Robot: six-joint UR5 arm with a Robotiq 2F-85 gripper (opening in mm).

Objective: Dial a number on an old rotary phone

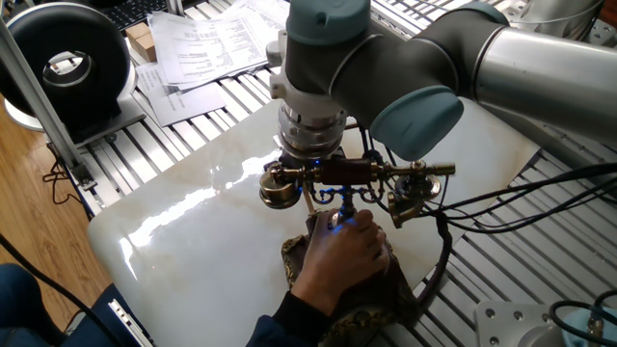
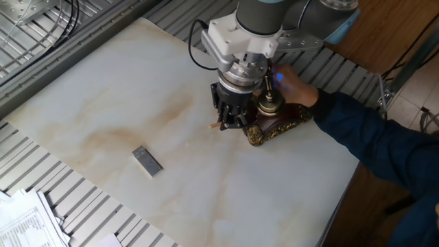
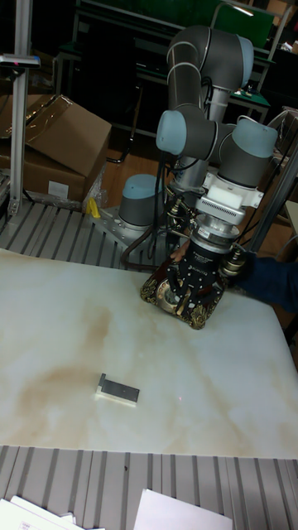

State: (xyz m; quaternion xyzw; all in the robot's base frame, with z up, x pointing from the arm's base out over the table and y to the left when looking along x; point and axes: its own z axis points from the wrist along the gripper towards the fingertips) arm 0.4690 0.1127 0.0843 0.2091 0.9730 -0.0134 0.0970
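My end effector (image 2: 230, 118) hangs low over the front face of the old rotary phone (image 2: 274, 120), its black ridged body pointing down from a pale metal wrist; in the tall fixed view it (image 3: 195, 286) covers much of the phone's face. A thin pale wooden stick (image 2: 215, 125) pokes out beneath it toward the bench, my fingers clenched on it.

The phone (image 1: 347, 183) sits near the far edge of the bench (image 2: 103, 96), a small ornate brass piece with a scrolled, embossed base (image 3: 170, 300). Its handset (image 1: 345, 172) lies level across the cradle: a dark maroon bar ending in two round brass cups. A dark cord (image 1: 439, 246) curls away from it.

A person's hand (image 1: 337, 255) grips the post under the phone's handset from the side opposite me, the sleeve (image 2: 370, 144) dark blue.

The bench top is smooth, glossy pale stone with faint tan veining. A small flat grey metal block (image 2: 147, 160) lies well apart from the phone. Printed papers (image 1: 212, 48) lie on the ribbed metal slats beyond the slab.
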